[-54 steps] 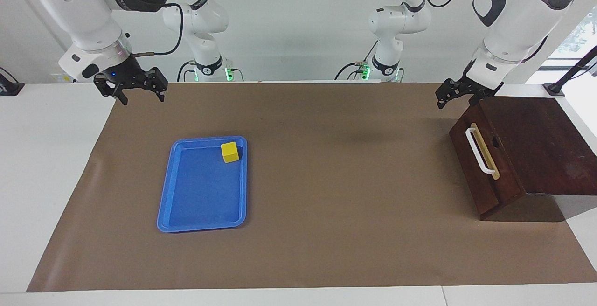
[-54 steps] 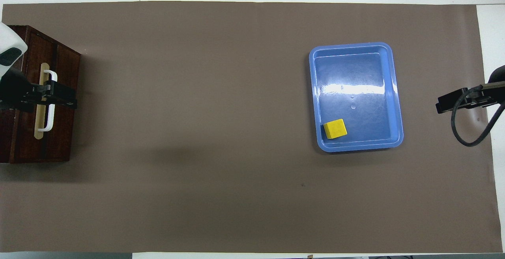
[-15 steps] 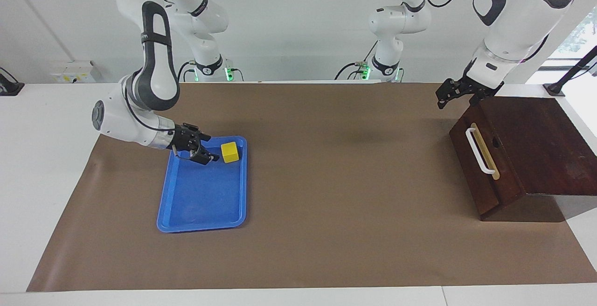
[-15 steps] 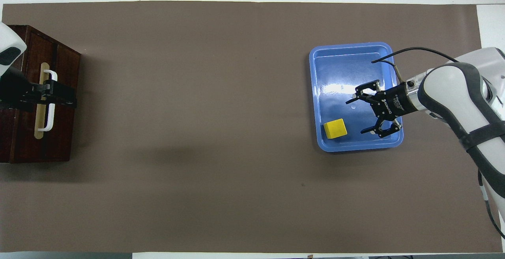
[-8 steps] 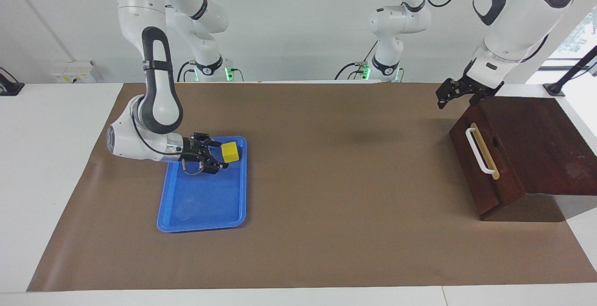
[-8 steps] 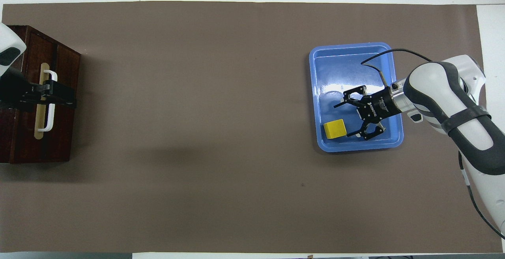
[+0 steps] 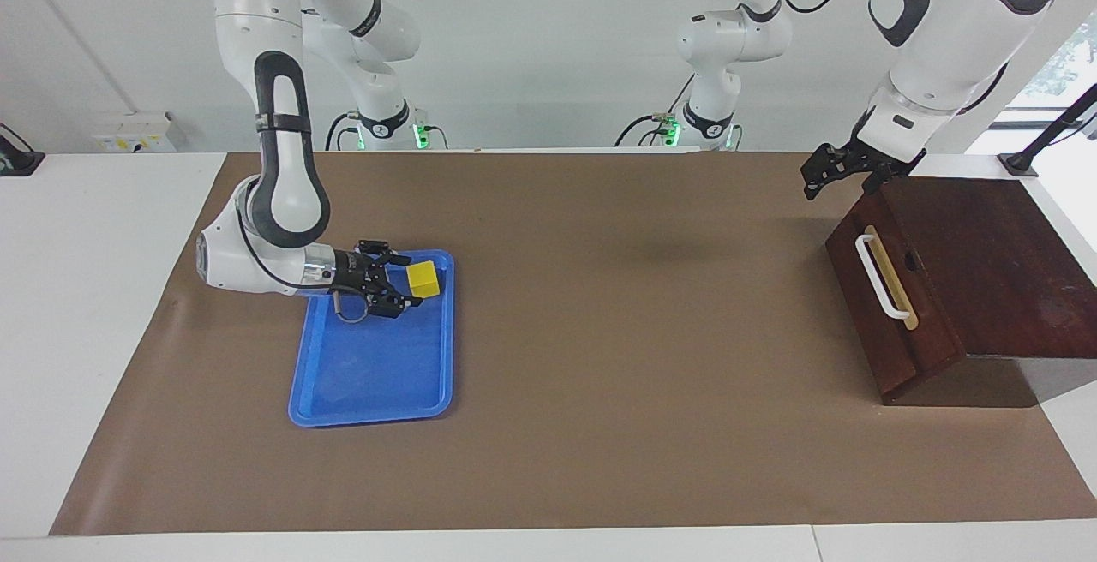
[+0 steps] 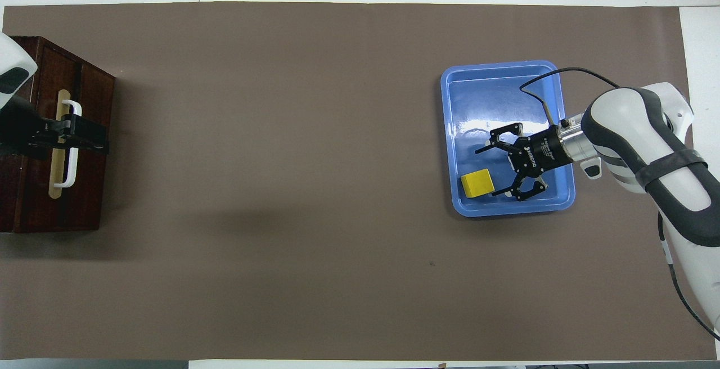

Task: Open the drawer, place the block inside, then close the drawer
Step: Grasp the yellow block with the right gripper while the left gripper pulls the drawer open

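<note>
Brown mat covers white table.

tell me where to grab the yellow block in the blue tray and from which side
Grip the small yellow cube across two opposite flat side faces. It sits in the blue plastic tray's corner nearest the robots, close to two walls, so come from the tray's open middle, where the right gripper is, open and level with it, or from above. The left gripper waits over the closed dark wooden drawer.
</note>
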